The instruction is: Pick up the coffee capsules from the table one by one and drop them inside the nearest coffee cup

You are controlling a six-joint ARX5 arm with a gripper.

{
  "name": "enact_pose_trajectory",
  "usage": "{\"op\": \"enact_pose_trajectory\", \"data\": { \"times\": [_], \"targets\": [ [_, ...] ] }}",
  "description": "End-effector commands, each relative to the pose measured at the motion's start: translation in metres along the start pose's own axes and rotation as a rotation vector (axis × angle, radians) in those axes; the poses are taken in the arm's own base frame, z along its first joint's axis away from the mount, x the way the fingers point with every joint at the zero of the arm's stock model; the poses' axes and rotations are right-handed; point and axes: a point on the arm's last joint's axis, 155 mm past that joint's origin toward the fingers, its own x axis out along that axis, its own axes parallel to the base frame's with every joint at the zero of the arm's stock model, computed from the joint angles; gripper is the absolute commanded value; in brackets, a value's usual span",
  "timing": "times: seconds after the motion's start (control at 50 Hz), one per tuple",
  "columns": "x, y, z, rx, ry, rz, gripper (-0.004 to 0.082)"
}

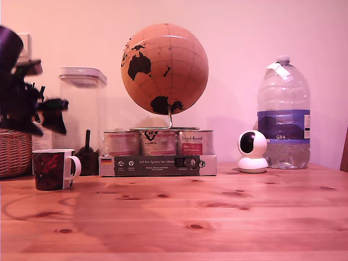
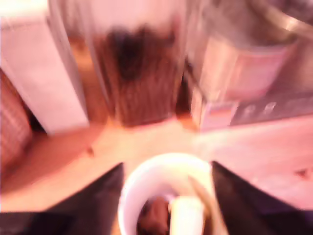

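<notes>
The coffee cup point(image 1: 50, 169), dark red-and-black with a white handle, stands on the table point(image 1: 217, 217) at the exterior view's left. My gripper point(image 1: 38, 122) hangs blurred just above it. In the wrist view the cup's white rim point(image 2: 132, 186) sits between my two dark fingers point(image 2: 78, 205), which are spread wide apart: the gripper point(image 2: 166, 166) is open and empty. Inside the cup lie a dark brown coffee capsule point(image 2: 154, 218) and a pale one point(image 2: 187, 215), both blurred.
Behind the cup stand a wicker basket point(image 1: 13, 152), a clear lidded canister point(image 1: 81, 109) and a boxed row of silver tins point(image 1: 157, 144) under a globe point(image 1: 165, 68). A white camera point(image 1: 253, 151) and a water bottle point(image 1: 283, 114) are at the right.
</notes>
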Motion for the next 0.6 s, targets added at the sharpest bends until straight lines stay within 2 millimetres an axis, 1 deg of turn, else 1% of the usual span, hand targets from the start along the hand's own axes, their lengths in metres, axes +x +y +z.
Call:
{"op": "enact_pose_trajectory", "data": {
  "times": [0.0, 0.18, 0.26, 0.46, 0.58],
  "targets": [
    [-0.016, -0.005, 0.01, 0.016, -0.037, -0.003, -0.0024],
    [-0.04, -0.009, 0.006, 0.019, -0.062, -0.004, -0.0024],
    [-0.053, -0.012, 0.004, 0.024, -0.086, -0.005, -0.0024],
    [-0.092, -0.032, -0.006, 0.023, -0.134, -0.035, -0.0024],
    [-0.112, -0.044, -0.01, 0.009, -0.156, -0.063, -0.0024]
  ]
}}
